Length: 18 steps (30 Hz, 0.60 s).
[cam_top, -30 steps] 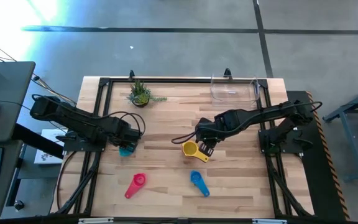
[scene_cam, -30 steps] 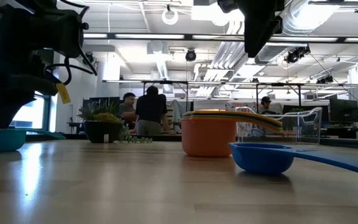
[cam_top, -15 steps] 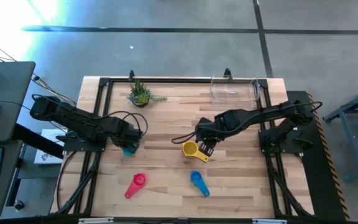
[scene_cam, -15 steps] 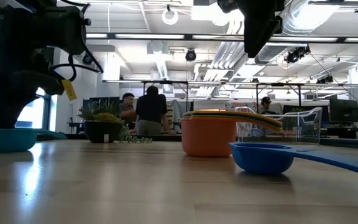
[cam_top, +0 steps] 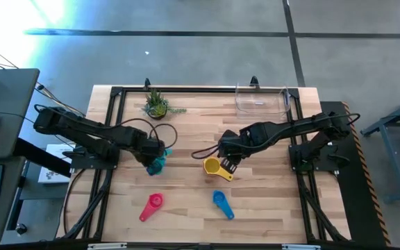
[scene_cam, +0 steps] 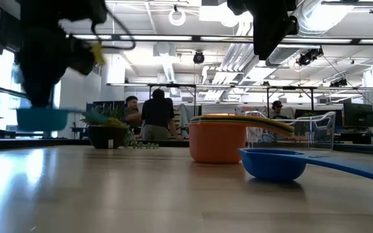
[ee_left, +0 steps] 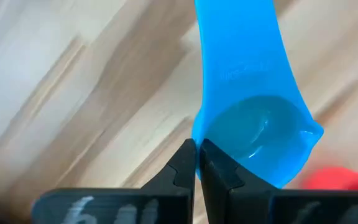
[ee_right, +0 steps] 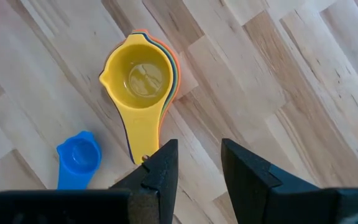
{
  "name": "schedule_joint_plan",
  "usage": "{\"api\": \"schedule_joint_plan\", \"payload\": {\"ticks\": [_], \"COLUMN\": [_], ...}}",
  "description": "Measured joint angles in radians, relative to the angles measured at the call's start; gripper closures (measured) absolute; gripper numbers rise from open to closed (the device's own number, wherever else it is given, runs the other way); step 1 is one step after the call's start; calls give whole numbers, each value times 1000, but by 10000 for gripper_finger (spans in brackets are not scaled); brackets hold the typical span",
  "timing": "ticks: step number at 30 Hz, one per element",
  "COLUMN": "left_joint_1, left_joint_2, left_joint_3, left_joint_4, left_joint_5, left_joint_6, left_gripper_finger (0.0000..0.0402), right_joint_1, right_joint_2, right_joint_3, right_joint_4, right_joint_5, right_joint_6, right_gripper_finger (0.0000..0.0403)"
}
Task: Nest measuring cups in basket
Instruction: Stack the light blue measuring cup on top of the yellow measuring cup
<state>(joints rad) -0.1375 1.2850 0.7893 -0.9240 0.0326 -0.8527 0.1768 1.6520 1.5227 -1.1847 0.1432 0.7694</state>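
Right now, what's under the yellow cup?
The yellow cup sits on top of a nested stack; orange and greenish rims peek out at one side, and the orange cup forms the bottom. How many cups lie between is hidden. The right end effector hovers open above.

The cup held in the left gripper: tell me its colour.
Teal. The measuring cup shows best in the left wrist view, pinched at its rim by the left gripper.

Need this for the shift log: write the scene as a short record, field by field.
left pincer: shut on teal cup, lifted off the table
right pincer: open, above nested stack, yellow cup on top
loose cups: pink cup, blue cup
basket: far right corner, no cups in it
plant: far left
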Motion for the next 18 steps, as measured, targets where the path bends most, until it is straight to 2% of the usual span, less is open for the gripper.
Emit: {"api": "schedule_joint_plan", "payload": {"ticks": [12,18], "left_joint_1": [0,-1], "left_joint_2": [0,1], "left_joint_3": [232,269], "left_joint_4": [15,69], "left_joint_5": [0,-1], "left_joint_6": [552,729], "left_gripper_finger": [400,400], "right_joint_1": [1,1], "right_joint_2": [0,0], "right_joint_3": [0,0], "right_joint_4": [0,0], "right_joint_5": [-24,-44], "right_joint_6": [169,294], "right_gripper_finger": [289,289]}}
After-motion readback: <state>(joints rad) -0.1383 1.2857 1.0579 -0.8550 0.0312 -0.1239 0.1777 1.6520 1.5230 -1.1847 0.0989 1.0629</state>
